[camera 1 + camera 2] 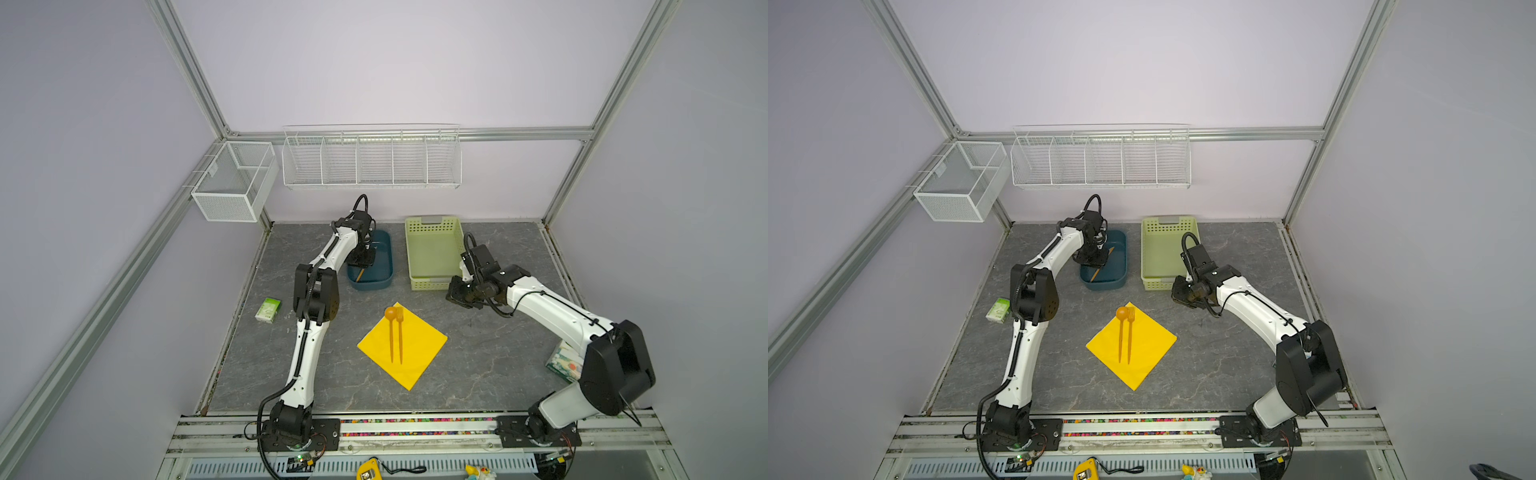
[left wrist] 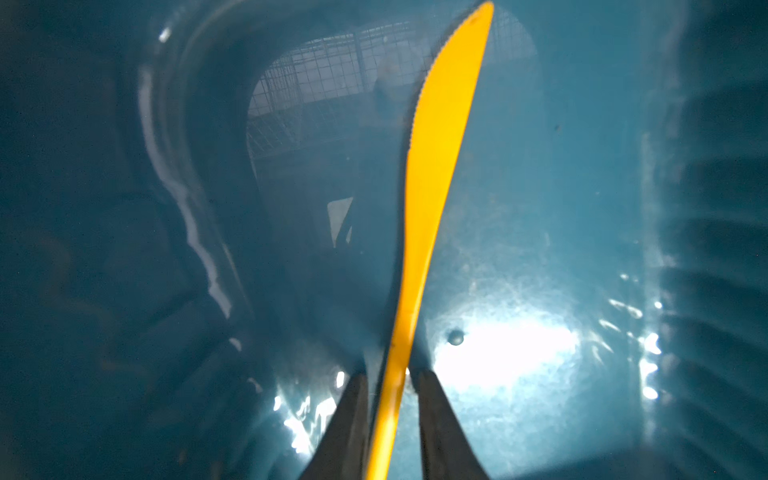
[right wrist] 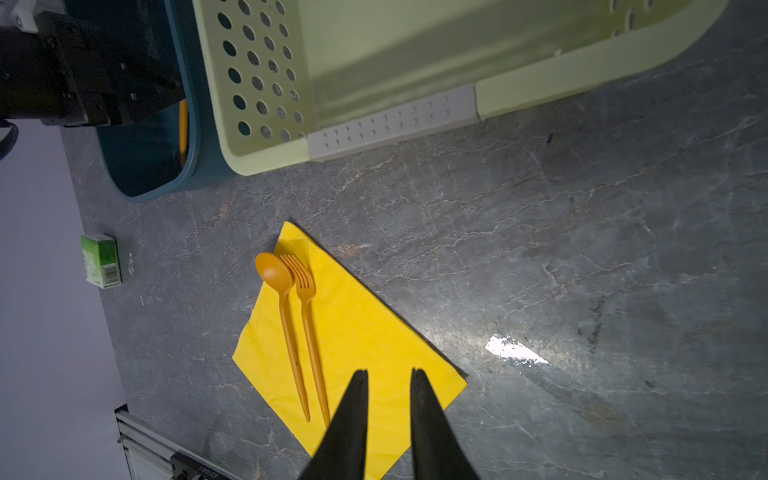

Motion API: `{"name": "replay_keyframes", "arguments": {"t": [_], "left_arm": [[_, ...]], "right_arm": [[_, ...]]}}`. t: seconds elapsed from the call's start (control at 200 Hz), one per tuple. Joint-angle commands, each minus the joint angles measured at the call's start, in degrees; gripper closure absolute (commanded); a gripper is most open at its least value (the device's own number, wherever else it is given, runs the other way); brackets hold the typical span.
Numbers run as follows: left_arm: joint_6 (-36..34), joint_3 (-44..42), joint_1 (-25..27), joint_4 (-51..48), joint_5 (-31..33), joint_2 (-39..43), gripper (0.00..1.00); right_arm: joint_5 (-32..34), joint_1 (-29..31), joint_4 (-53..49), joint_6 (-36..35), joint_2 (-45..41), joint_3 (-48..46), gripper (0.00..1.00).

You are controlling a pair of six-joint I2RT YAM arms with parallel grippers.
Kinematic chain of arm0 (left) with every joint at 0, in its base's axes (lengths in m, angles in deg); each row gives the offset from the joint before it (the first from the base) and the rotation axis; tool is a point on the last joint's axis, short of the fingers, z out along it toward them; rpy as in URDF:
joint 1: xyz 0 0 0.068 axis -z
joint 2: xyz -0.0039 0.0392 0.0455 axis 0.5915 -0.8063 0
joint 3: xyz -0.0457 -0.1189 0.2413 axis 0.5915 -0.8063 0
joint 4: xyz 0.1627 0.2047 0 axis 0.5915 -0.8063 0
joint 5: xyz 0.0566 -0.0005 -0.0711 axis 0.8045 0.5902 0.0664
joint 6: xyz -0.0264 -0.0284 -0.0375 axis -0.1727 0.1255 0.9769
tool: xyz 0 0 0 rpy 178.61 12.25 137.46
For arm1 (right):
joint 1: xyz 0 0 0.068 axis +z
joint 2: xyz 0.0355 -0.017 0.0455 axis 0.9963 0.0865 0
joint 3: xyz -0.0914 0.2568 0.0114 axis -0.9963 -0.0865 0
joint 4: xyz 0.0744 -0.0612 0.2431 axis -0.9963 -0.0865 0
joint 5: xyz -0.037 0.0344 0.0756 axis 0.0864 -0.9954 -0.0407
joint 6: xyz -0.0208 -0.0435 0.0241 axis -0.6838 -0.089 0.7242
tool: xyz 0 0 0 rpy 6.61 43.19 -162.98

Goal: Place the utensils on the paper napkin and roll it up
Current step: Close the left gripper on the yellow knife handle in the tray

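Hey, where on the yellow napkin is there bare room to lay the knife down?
The widest bare patch of napkin lies between the fork and the napkin's right-hand corner. Left of the spoon is a narrower strip. The far corner is crowded by both utensil heads.

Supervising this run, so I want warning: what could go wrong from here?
The left fingers straddle the knife at its handle inside the blue tub; lifted, it could pivot or catch the wall. The spoon partly overhangs the napkin edge beside the fork; setting the knife down might nudge them off.
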Motion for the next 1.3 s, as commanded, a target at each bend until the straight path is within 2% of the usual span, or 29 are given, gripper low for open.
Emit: {"name": "replay_keyframes", "arguments": {"t": [0.0, 0.215, 0.4, 0.555, 1.295], "left_arm": [[-1.6, 1.4, 0.4, -3.8, 1.0, -3.5, 0.8], [-1.9, 1.4, 0.5, -4.5, 0.7, -3.9, 0.9], [-1.7, 1.3, 0.6, -4.1, 0.5, -2.9, 0.95], [-0.8, -3.2, 0.8, 0.1, -0.5, 1.3, 1.0], [5.9, -26.0, 0.9, 15.2, -6.1, 25.0, 1.0]], "right_arm": [[0.1, -0.3, -1.0, 0.5, -0.4, 0.7, 0.78], [0.7, -0.3, -1.8, 0.5, -1.5, 0.7, 0.78], [1.4, -0.3, -2.5, 0.4, -2.6, 0.6, 0.78], [1.4, -0.3, -2.8, 0.6, -3.2, 0.7, 0.78], [3.2, -0.3, -4.3, 1.6, -9.8, -2.2, 0.78]]}}
